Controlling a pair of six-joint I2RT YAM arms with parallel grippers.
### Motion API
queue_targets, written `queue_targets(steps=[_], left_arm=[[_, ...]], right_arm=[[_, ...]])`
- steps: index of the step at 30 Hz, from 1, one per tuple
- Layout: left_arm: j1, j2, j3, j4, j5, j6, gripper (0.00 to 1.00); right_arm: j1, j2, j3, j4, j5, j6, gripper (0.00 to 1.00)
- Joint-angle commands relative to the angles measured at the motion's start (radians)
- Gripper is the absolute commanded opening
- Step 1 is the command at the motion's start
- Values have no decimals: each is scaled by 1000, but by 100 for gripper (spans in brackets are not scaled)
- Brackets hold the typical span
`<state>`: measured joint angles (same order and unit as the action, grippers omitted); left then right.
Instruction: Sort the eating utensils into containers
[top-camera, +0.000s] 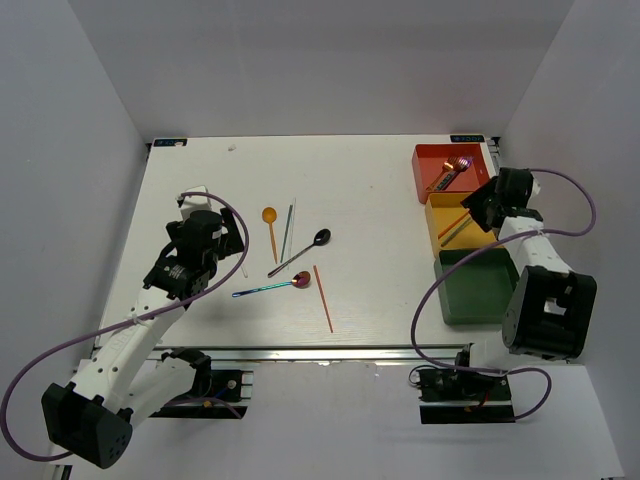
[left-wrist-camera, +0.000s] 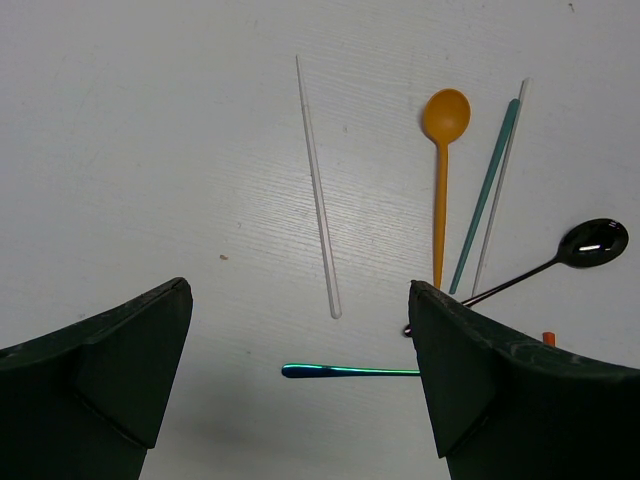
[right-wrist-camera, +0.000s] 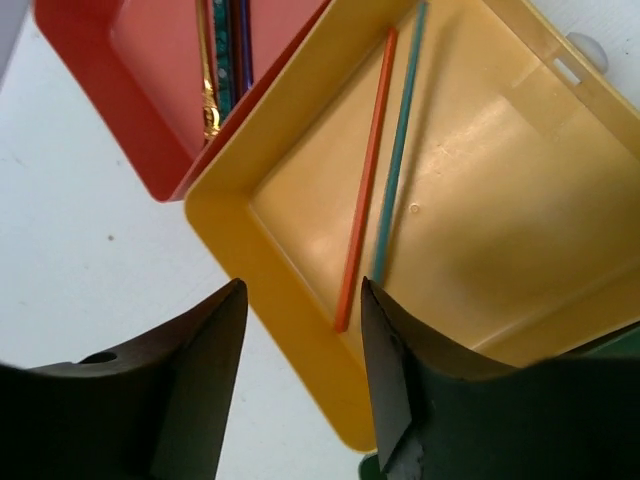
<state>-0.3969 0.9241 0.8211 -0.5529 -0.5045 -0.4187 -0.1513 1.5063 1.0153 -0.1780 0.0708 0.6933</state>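
Utensils nearest the right gripper (right-wrist-camera: 303, 295) are an orange chopstick (right-wrist-camera: 365, 180) and a teal chopstick (right-wrist-camera: 398, 150), lying side by side on the floor of the yellow tray (right-wrist-camera: 215, 215). The gripper is hanging just above them with its fingers standing apart and nothing between them. Touching the yellow tray on its far side is the red tray (right-wrist-camera: 130, 110), which is holding a gold utensil (right-wrist-camera: 208, 80) and a dark purple-blue one (right-wrist-camera: 240, 40) close together; I cannot tell from here whether they are forks or spoons. On the near side of the yellow tray, the dark green tray (top-camera: 475, 290) is sitting in line with the other two along the right edge of the table (top-camera: 380, 200).

Across the table, the left gripper (left-wrist-camera: 300, 300) is hovering with its fingers spread wide and gripping nothing. Below it a white chopstick (left-wrist-camera: 318, 190) is lying alone. Beyond that, an orange spoon (left-wrist-camera: 440, 180), a second teal chopstick (left-wrist-camera: 485, 195) and a pale chopstick (left-wrist-camera: 500, 190) are lying nearly parallel, the last two almost touching. A black spoon (left-wrist-camera: 590, 245) is slanting across near their ends. An iridescent spoon (top-camera: 300, 281) is resting closer to the arms, and a red chopstick (top-camera: 323, 298) is lying just beside its bowl.
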Motion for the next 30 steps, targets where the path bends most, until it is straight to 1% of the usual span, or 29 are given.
queue_targets(steps=[1,3,5,6,8,9,10,11,12,13,15,16,17,18,19,20,21,23,24,25,27,30], left_arm=[[-2,-8,16,10,7,6,98],[-2,-7,16,10,7,6,98],[-2,-8,16,8,3,6,98],[-2,-10,18,7,0,6,98],[-2,-13,18,5,-23,-6,98],[-2,-13,18,2,-34,-11,98],[0,-13,19,-1,-49,-28,98],[0,-14,21,-11,-92,-37,98],[0,-16,26,-18,-117,-48,98],[1,-16,29,-24,-143,-69,98],[6,-21,36,-45,-202,-91,98],[7,-25,36,-47,-215,-100,98],[9,-30,38,-48,-221,-100,98],[9,-43,36,-48,-227,-98,98],[9,-50,33,-45,-227,-89,98],[10,-54,30,-35,-221,-81,98],[10,-63,27,-32,-215,-77,98],[10,-61,26,-27,-190,-65,98],[10,-59,26,-27,-184,-63,98],[10,-54,26,-27,-178,-60,98],[10,-48,29,-31,-174,-58,98],[10,-44,29,-30,-163,-54,98]], right_arm=[[-5,-90,-7,25,1,6,56],[-1,-138,-14,23,-17,-8,59],[51,-173,-20,46,-37,-44,60],[82,-201,-21,61,-81,-105,64],[230,-195,3,37,-133,-185,66],[290,-183,53,-7,-90,-225,68],[423,-166,78,-65,-33,-277,68],[490,-137,91,-127,33,-297,68],[548,-121,94,-150,65,-311,84],[661,-106,95,-170,105,-313,89],[769,-65,86,-196,188,-299,89],[859,-48,86,-205,211,-263,89],[902,-17,86,-212,256,-243,89],[942,0,86,-206,267,-232,89],[1016,23,104,-209,283,-218,89],[1047,75,121,-219,308,-186,89],[1073,103,143,-245,340,-178,87],[1119,191,198,-265,353,-167,82],[1127,215,212,-267,339,-163,71],[1145,238,223,-261,331,-163,65],[1159,299,255,-259,320,-161,57],[1170,347,278,-264,316,-156,48]])
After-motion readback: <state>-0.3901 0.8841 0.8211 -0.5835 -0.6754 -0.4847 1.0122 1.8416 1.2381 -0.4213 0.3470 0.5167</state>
